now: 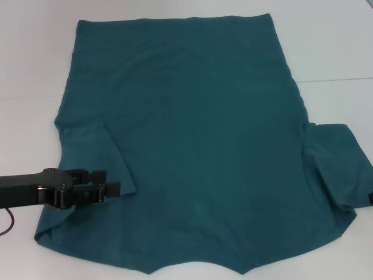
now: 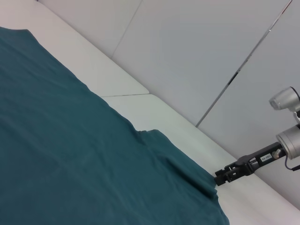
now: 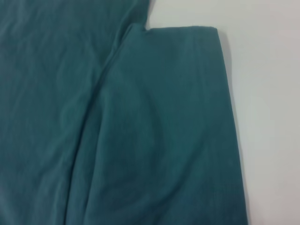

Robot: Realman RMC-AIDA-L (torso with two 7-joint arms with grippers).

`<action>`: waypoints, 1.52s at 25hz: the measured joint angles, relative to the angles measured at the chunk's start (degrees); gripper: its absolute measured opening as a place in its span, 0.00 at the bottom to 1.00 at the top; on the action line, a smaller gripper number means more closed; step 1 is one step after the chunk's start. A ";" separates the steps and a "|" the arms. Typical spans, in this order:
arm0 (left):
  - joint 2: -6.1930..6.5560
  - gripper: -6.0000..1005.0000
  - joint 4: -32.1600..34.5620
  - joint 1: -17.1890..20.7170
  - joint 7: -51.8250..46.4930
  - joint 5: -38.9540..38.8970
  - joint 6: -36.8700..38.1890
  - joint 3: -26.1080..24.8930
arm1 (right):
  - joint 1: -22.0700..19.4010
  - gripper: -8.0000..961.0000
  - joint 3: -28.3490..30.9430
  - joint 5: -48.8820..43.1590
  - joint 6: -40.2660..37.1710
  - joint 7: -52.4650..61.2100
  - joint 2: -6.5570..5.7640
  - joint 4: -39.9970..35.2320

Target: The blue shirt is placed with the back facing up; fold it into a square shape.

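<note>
blue shirt (image 1: 198, 134) flat on table (image 1: 35, 70) | left tool (image 1: 113, 189) open above folded-in left sleeve | right tool (image 2: 219, 179) at right sleeve, grip unclear

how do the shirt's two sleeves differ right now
The left sleeve of the dark teal-blue knit T-shirt is folded inward over the body, with the left gripper above it. The right sleeve lies spread outward on the white table, with the right gripper at its outer edge. Both are short and plain.
</note>
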 joint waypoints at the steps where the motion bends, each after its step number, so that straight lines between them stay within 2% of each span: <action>1: 0.00 0.70 0.00 0.00 0.00 0.00 -0.01 0.00 | 0.07 0.74 0.00 -0.14 0.03 0.00 0.00 0.10; 16: 0.00 0.70 0.01 0.24 -0.03 0.00 -0.12 0.00 | 0.76 0.67 -0.94 -0.42 0.25 -0.03 0.15 0.71; 22: 0.00 0.70 0.01 0.35 -0.12 0.00 -0.11 0.00 | 0.86 0.43 -0.88 -0.40 0.32 0.01 0.09 0.93; 31: -0.09 0.70 0.01 0.44 -0.19 0.00 -0.10 0.00 | 0.36 0.39 0.48 -0.32 -0.14 0.08 -0.44 -0.27; 34: -0.09 0.70 0.01 0.44 -0.25 0.00 -0.10 0.00 | 0.34 0.52 0.22 -0.41 0.10 0.08 -0.43 0.20; 38: -0.09 0.70 0.01 0.44 -0.24 0.00 -0.08 0.00 | 0.34 0.58 0.06 -0.75 0.27 0.09 -0.16 0.28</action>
